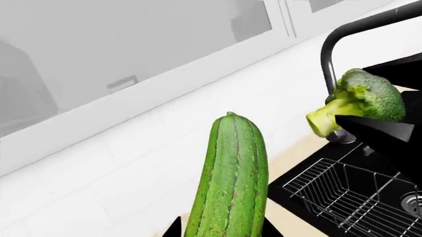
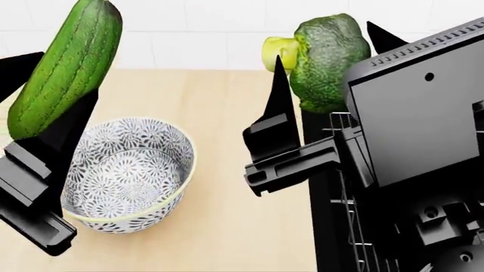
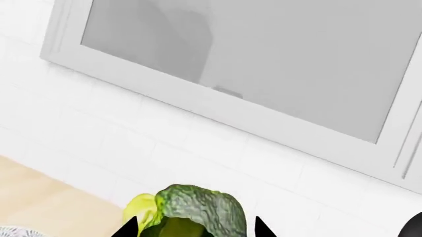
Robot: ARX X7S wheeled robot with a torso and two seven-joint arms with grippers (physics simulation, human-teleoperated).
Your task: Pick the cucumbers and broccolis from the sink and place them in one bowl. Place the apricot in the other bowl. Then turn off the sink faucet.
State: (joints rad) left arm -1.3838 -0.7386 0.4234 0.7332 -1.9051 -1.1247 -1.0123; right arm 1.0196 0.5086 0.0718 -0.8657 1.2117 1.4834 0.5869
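Observation:
My left gripper (image 2: 45, 96) is shut on a long ridged green cucumber (image 2: 68, 62), held tilted in the air over the left side of a patterned bowl (image 2: 128, 170). In the left wrist view the cucumber (image 1: 231, 182) stands up from between the left gripper's (image 1: 221, 228) jaws. My right gripper (image 2: 327, 51) is shut on a broccoli (image 2: 325, 56), raised beside the sink (image 2: 325, 226). That broccoli (image 3: 194, 212) fills the right gripper (image 3: 195, 224). The faucet's dark neck (image 1: 327, 54) rises behind the broccoli (image 1: 362, 98). The apricot and the other bowl are out of view.
A wire rack (image 1: 343, 192) sits in the black sink (image 1: 287, 195) near the steel drain (image 1: 412, 202). Light wooden counter (image 2: 226, 215) surrounds the patterned bowl. A white tiled wall (image 3: 99, 143) and a wall cabinet (image 3: 264, 59) stand behind.

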